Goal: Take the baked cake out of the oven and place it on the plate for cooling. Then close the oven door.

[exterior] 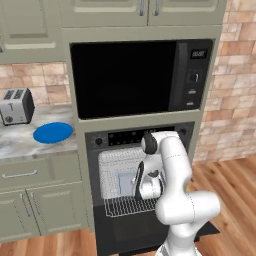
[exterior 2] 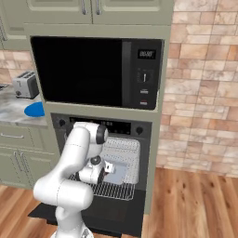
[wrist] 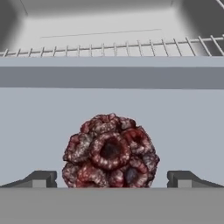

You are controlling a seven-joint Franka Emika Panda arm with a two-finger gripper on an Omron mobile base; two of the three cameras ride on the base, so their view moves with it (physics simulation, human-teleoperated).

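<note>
- Presently, the white arm's two-finger gripper (wrist: 111, 179) stands with its jaws spread wide and holding nothing; in the hand view the two dark fingertips (wrist: 40, 178) flank the small, round, dark brown lumpy cake (wrist: 110, 151), one on either side, neither visibly touching it.
- Location of the task's thing: the cake sits on a flat pale grey tray (wrist: 43, 122), which rests on the wire oven rack (exterior: 125, 205) inside the black built-in oven (exterior: 102, 141). The dark drop-down oven door (exterior: 120, 230) lies fully open below the rack.
- Risk one: the cake's surface is lumpy and uneven. Closing on it off-centre may, in my judgement, roll it sideways on the smooth tray rather than seat it between the pads.
- Risk two: it looks crumbly; a hard squeeze could crush or break it.
- Risk three: the raised far wall of the tray stands just behind the cake. Pushing further forward could shove the cake against it.
- Risk four: withdrawal calls for a lift clear of the tray rim and the control strip overhead; a snag could dislodge the cake.
- Containers: the tray holds the cake alone. The flat round bright blue plate (exterior: 53, 132) on the marbled counter, near the silver toaster (exterior: 16, 106), carries nothing. The large black microwave (exterior: 140, 77) above is shut; contents cannot be told.
</note>
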